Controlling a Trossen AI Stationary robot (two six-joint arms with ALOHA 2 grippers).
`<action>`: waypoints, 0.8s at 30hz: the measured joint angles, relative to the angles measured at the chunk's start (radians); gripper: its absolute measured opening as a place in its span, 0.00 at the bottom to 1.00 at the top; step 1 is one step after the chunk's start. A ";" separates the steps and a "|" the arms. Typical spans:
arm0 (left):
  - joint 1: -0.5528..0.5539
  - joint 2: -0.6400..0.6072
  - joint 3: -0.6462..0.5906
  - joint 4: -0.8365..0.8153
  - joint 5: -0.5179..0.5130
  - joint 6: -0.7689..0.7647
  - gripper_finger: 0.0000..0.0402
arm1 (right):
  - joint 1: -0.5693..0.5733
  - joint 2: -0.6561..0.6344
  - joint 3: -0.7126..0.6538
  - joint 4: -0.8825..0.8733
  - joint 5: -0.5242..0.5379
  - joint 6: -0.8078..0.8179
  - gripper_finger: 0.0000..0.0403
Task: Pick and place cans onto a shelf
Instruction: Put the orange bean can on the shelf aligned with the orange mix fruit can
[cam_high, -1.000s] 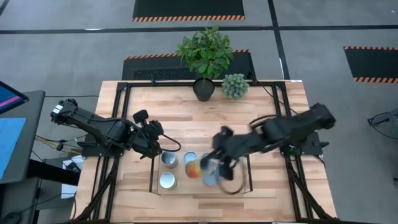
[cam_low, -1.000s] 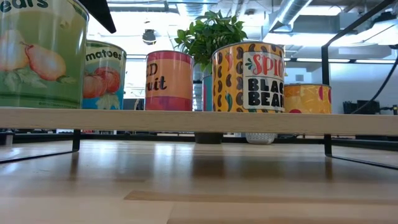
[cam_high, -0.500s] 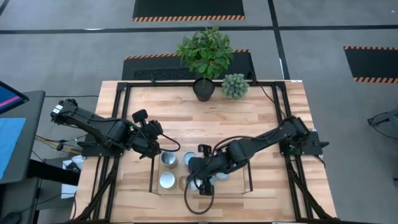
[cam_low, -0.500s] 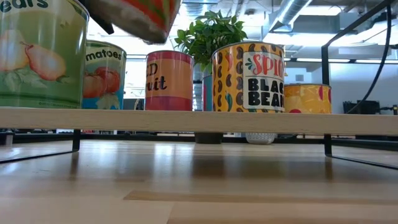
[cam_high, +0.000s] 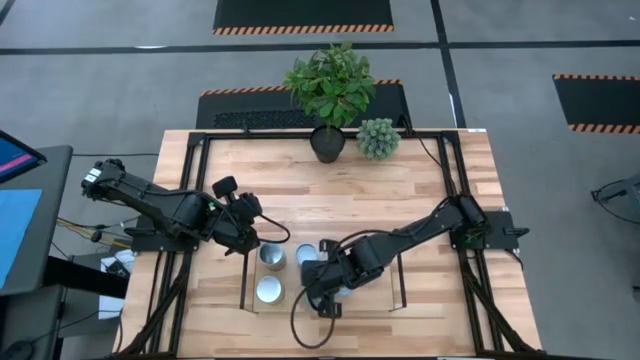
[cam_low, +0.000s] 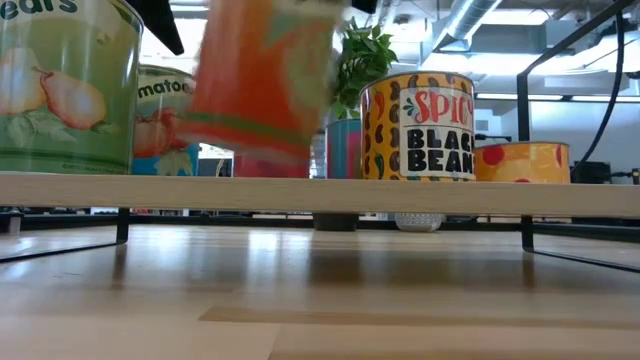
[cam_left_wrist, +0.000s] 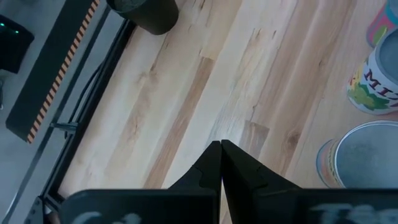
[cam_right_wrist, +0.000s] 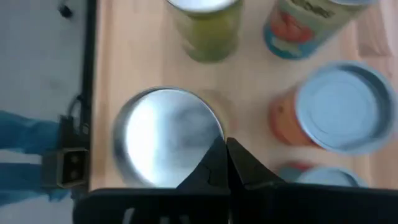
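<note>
My right gripper (cam_high: 318, 288) reaches over the near left part of the shelf (cam_high: 385, 297) and is shut on an orange can (cam_low: 265, 80). In the right wrist view this can shows a round silver top (cam_right_wrist: 166, 134). Other cans stand on the shelf board (cam_low: 420, 190): a pears can (cam_low: 60, 90), a tomatoes can (cam_low: 165, 110), a black-beans can (cam_low: 418, 125) and a yellow can (cam_low: 522, 160). My left gripper (cam_high: 250, 236) is shut and empty, over the bare tabletop (cam_left_wrist: 186, 106) just left of the shelf. My right gripper holds the orange can at its top rim (cam_right_wrist: 212, 147), coming from above with the fingers pointing down. Whether one finger is inside the rim I cannot tell. The can hangs below the fingers, slightly tilted, its bottom just above the shelf board.
A potted plant (cam_high: 330, 90) and a small grey-green plant (cam_high: 377, 138) stand at the table's far edge. Two silver-topped cans (cam_high: 271, 258) (cam_high: 268, 291) stand on the shelf's left end, close to my left gripper. An orange can with a pale-blue top (cam_right_wrist: 339, 106) stands beside the held one.
My right gripper has gone toward the table's left and near edges with the orange can and has come down. The can, first high and strongly tipped, now hangs nearly upright just above the shelf. The black-beans and yellow cans have shifted a little on the shelf.
</note>
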 joint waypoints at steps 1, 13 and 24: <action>0.000 0.000 0.000 0.000 0.000 0.000 0.00 | 0.000 0.000 0.000 0.007 0.000 0.002 0.00; 0.000 0.000 0.000 -0.001 -0.001 -0.002 0.00 | -0.010 -0.013 0.002 0.000 -0.006 0.001 0.00; 0.000 0.000 0.000 0.002 -0.016 -0.010 0.00 | -0.012 -0.004 0.001 0.001 -0.019 0.002 0.07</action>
